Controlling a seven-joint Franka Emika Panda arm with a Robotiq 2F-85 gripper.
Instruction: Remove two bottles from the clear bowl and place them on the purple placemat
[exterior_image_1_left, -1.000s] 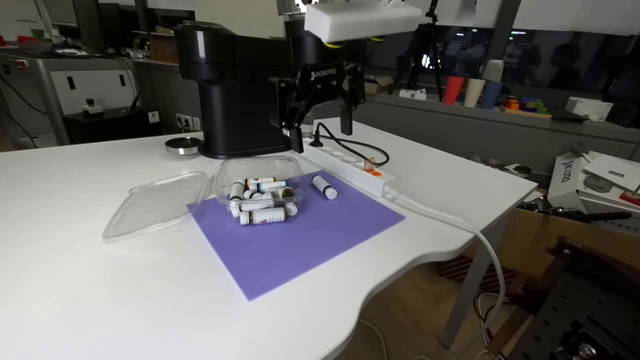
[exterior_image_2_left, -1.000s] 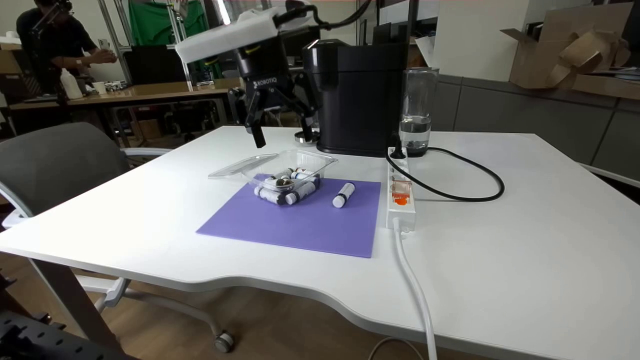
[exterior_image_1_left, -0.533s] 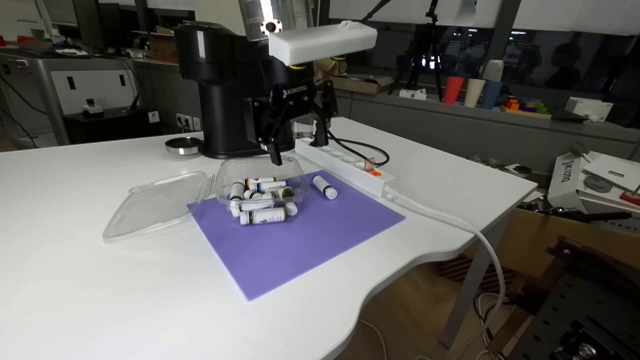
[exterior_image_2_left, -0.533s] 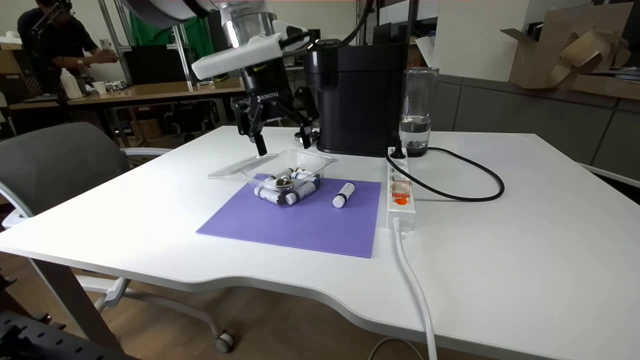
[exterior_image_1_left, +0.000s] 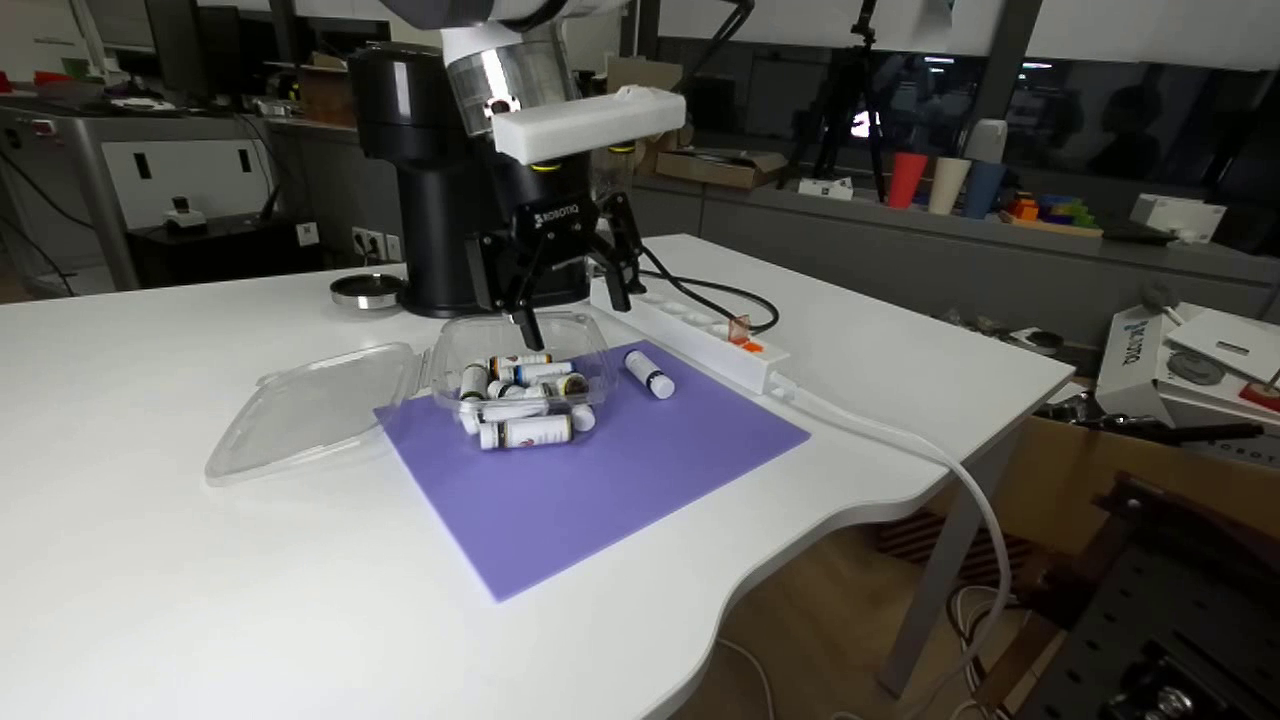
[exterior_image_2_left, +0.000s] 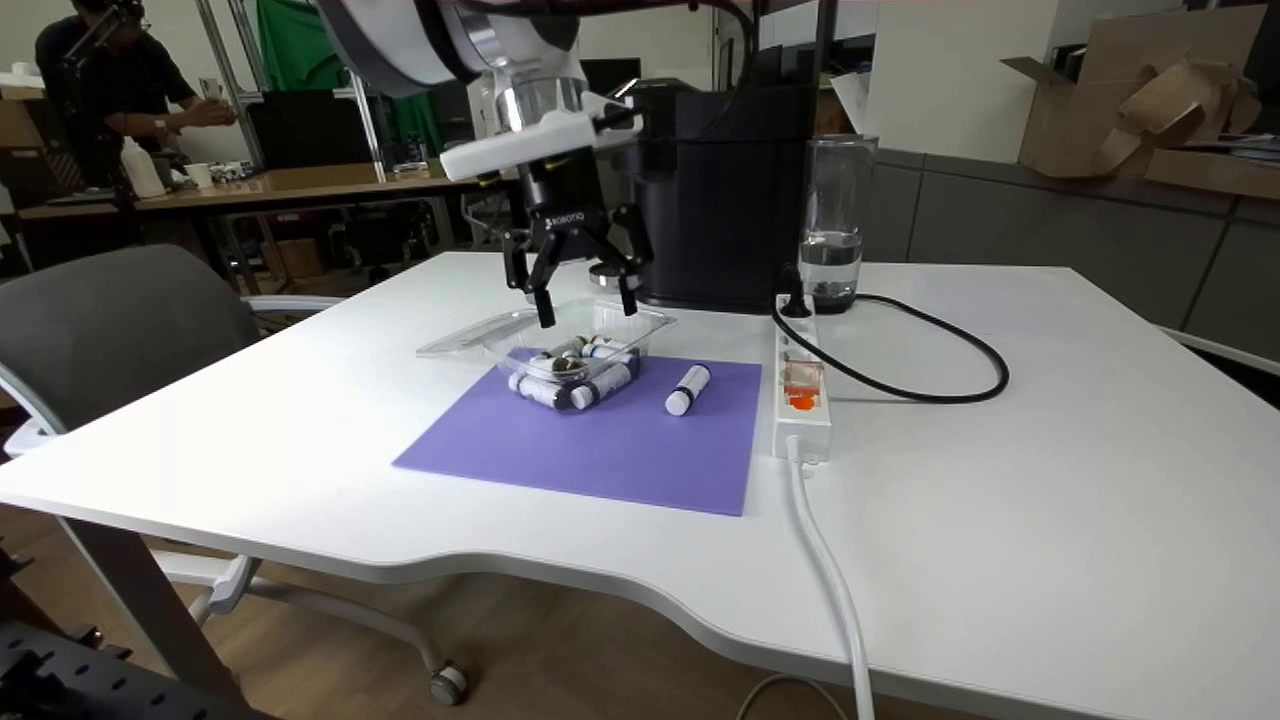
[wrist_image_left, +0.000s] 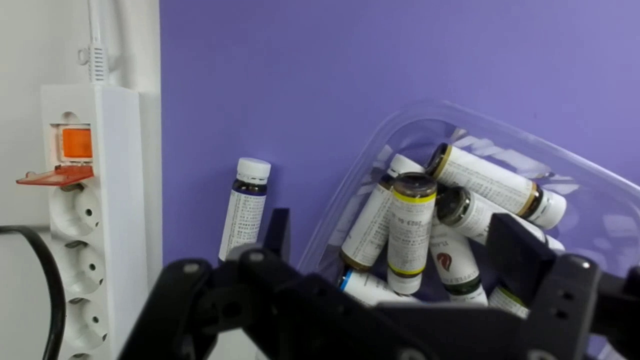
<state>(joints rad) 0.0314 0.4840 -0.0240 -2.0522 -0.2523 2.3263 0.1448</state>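
The clear bowl (exterior_image_1_left: 458, 345) stands on the far part of the purple placemat (exterior_image_1_left: 600, 490), its lid open to one side. Several white-labelled bottles with white caps lie jumbled in it, including a yellow-ringed bottle (wrist_image_left: 411, 227). One loose bottle (exterior_image_1_left: 650, 374) lies on the mat beside the bowl; it also shows in an exterior view (exterior_image_2_left: 688, 390) and in the wrist view (wrist_image_left: 244, 215). My gripper (exterior_image_1_left: 576, 316) is open and empty above the bowl, also in an exterior view (exterior_image_2_left: 588, 314). In the wrist view its fingers (wrist_image_left: 399, 241) straddle the yellow-ringed bottle from above, hiding the bowl's near part.
A black machine (exterior_image_1_left: 430, 210) stands close behind the gripper. A white power strip (exterior_image_1_left: 690, 335) with a black cable runs along the mat's edge. The open lid (exterior_image_1_left: 315, 410) lies on the table. A metal dish (exterior_image_1_left: 368, 291) and a glass water container (exterior_image_2_left: 833, 240) stand near the machine.
My gripper has come down and shifted over the bowl, moving left in one exterior view and right in the other. It stays open. The bottles, bowl and mat have not moved.
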